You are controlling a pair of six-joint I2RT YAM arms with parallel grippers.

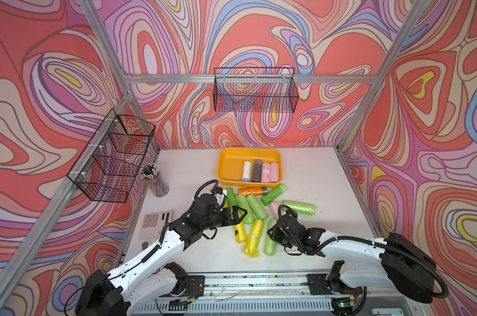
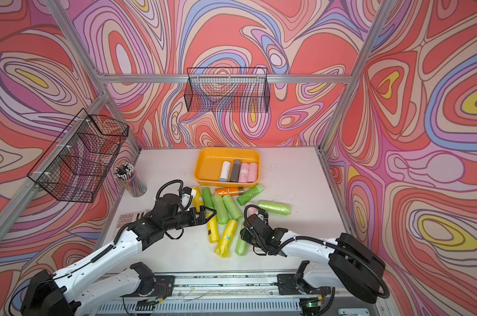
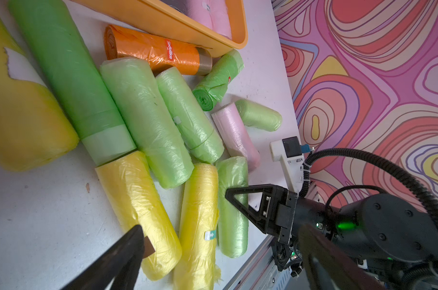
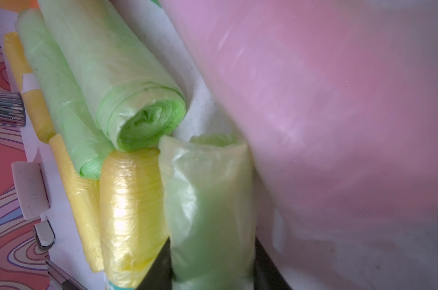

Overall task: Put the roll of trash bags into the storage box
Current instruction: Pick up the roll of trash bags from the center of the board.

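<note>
A light green roll of trash bags (image 1: 269, 247) (image 2: 241, 248) lies on the table at the near edge of a pile of rolls. My right gripper (image 1: 271, 232) (image 3: 238, 200) is shut on it; in the right wrist view the roll (image 4: 208, 195) fills the gap between both black fingers of the gripper (image 4: 210, 263). My left gripper (image 1: 237, 216) (image 2: 208, 214) (image 3: 220, 253) hangs open over the pile's left side, above a yellow roll (image 3: 142, 206), holding nothing. The orange-yellow storage box (image 1: 230, 167) (image 2: 207, 167) (image 3: 162, 22) stands behind the pile with a white, a grey and two pink rolls inside.
Several loose green, yellow, orange (image 1: 252, 190) and pink (image 1: 274, 208) rolls lie between the box and the arms. A pen cup (image 1: 155, 179) and a calculator (image 1: 154, 223) sit at the table's left. Black wire baskets hang on the left wall (image 1: 114, 156) and back wall (image 1: 255, 90).
</note>
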